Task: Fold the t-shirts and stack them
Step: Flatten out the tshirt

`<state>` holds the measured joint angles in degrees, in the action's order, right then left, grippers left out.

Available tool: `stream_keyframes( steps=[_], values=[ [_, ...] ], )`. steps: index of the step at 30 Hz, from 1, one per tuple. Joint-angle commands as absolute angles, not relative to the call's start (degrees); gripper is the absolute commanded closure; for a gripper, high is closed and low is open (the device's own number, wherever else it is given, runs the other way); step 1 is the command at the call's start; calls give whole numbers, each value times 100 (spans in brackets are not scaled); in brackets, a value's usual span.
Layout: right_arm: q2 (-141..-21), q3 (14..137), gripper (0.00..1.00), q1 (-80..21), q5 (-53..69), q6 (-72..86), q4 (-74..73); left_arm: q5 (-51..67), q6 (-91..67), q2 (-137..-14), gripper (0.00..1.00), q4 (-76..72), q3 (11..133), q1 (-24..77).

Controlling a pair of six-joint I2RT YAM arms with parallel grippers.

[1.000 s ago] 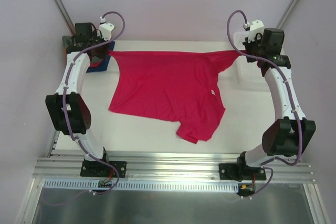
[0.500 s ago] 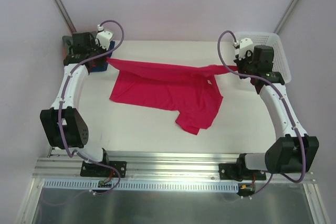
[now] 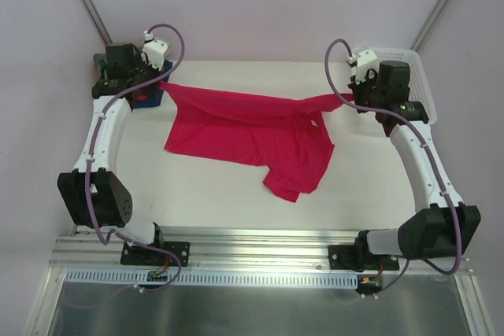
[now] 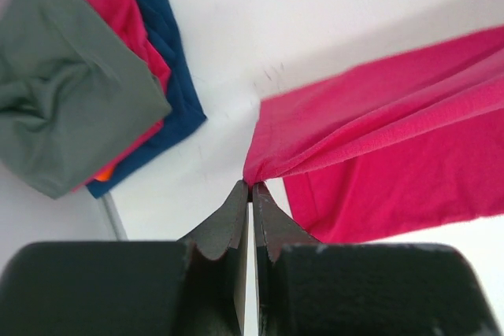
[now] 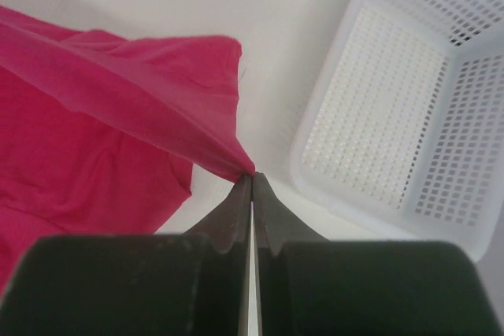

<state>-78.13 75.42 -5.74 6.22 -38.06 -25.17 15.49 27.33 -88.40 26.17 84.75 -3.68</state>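
Note:
A crimson-red t-shirt (image 3: 252, 135) is stretched across the far half of the table, its far edge lifted and taut, its lower part lying on the surface. My left gripper (image 4: 251, 186) is shut on the shirt's far left corner (image 4: 260, 171); in the top view that gripper (image 3: 161, 83) sits at the far left. My right gripper (image 5: 252, 176) is shut on the far right corner (image 5: 236, 164), seen from above as the right gripper (image 3: 352, 98). Beside the left gripper lies a pile of other t-shirts: a grey-green one (image 4: 71, 92) over a red one (image 4: 118, 5) and a dark blue one (image 4: 169, 60).
A white lattice basket (image 5: 409, 108) stands at the far right corner of the table (image 3: 213, 194), close behind the right gripper; its rim shows as the basket (image 3: 421, 76) in the top view. Metal rails (image 3: 260, 253) run along the near edge.
The right gripper has drawn the shirt's far right corner toward the near side and slightly inward, so the cloth now folds over itself and looks shorter. The white basket has come further into view.

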Motion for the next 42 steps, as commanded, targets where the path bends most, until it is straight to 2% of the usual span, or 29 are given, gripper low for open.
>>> stream_keyframes(
  steps=[1,9,16,22,27,35,42],
  values=[
    [-7165,7928,99,-536,405,-3631,-2593,1397,2523,-8019,100,2628,8886,-264],
    [-5083,8006,100,-484,71,-3261,-3234,1231,2391,-5918,100,2847,8498,-18],
    [-4491,9183,99,-273,-553,-3190,-3735,914,2619,-5519,100,3383,9324,-18],
    [-4631,9703,99,-281,-668,-3392,-3630,1046,2566,-5800,100,3533,9923,-9],
    [-4903,9467,100,-255,-694,-3577,-3279,1107,2680,-6090,100,3525,9958,-17],
    [-6054,8631,99,105,-176,-3639,-2514,1362,3270,-6951,100,3297,8809,-105],
    [-7496,8297,99,9,115,-3717,-2303,1327,3235,-8504,100,2260,8305,-220]
  ],
)
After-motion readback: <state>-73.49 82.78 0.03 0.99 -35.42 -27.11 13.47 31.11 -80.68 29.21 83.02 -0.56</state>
